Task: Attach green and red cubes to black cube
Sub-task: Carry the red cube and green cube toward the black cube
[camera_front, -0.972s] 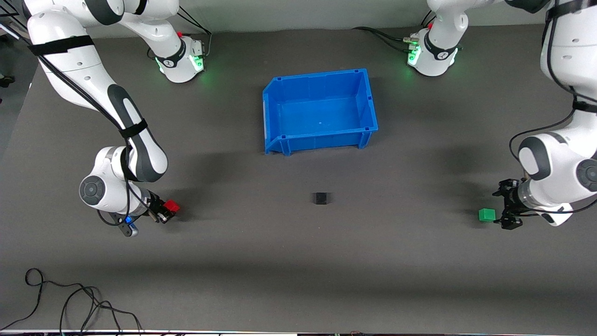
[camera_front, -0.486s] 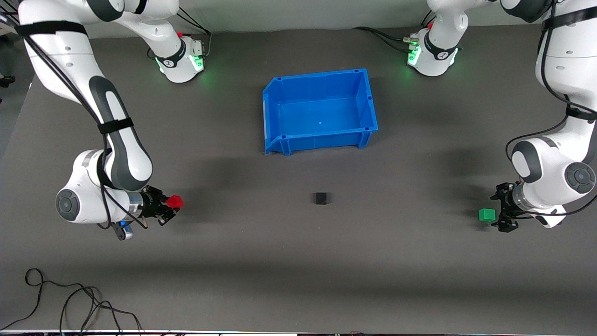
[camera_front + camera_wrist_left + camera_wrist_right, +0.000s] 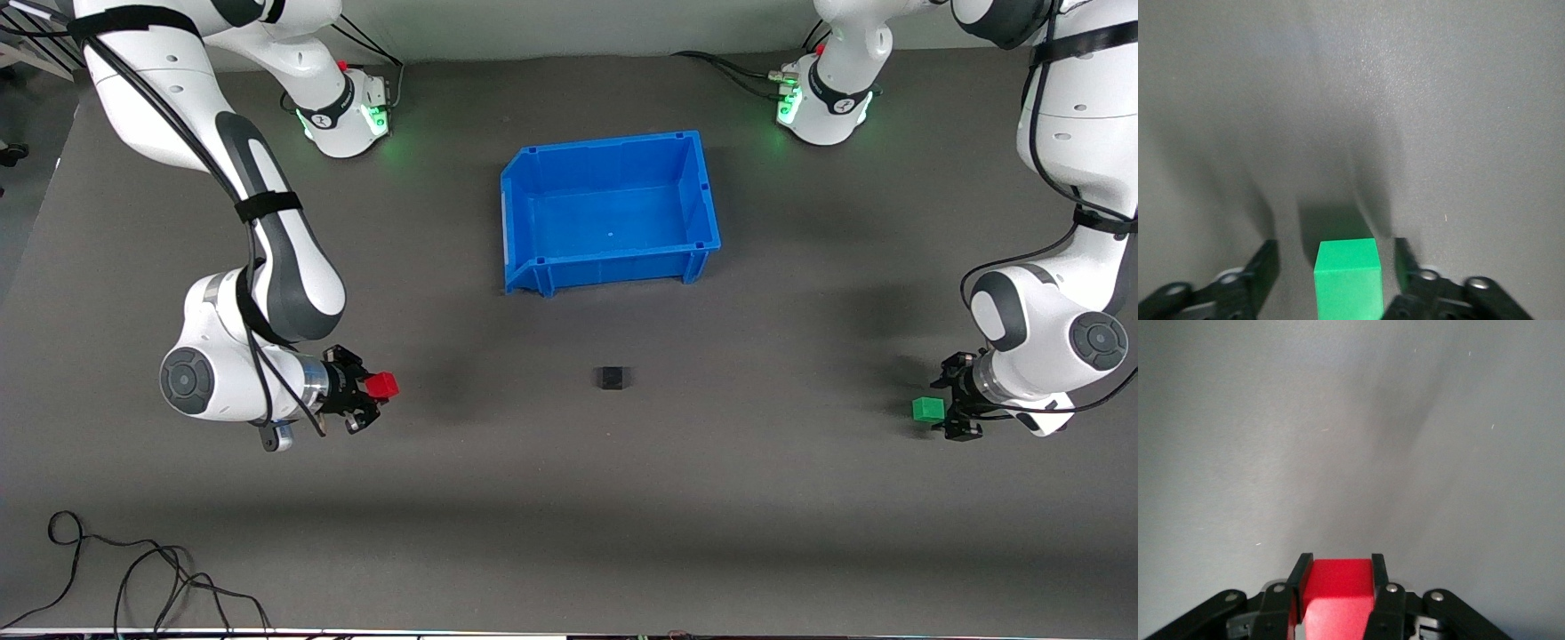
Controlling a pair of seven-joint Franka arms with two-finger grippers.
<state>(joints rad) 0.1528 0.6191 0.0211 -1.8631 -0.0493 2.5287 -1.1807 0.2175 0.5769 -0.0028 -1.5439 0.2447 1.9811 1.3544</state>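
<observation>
The black cube (image 3: 611, 378) sits on the grey mat, nearer the front camera than the blue bin. My right gripper (image 3: 377, 391) is shut on the red cube (image 3: 383, 384) and holds it well above the mat toward the right arm's end; in the right wrist view the red cube (image 3: 1335, 593) is clamped between both fingers. The green cube (image 3: 927, 409) rests on the mat toward the left arm's end. My left gripper (image 3: 941, 407) is open around it; in the left wrist view the green cube (image 3: 1346, 275) lies between the spread fingers, with gaps on both sides.
An empty blue bin (image 3: 511, 222) stands mid-table, farther from the front camera than the black cube. A black cable (image 3: 133, 578) lies on the mat near the front edge at the right arm's end.
My right gripper has lifted the red cube higher and carried it toward the black cube. My left gripper has edged slightly closer around the green cube, which has not moved.
</observation>
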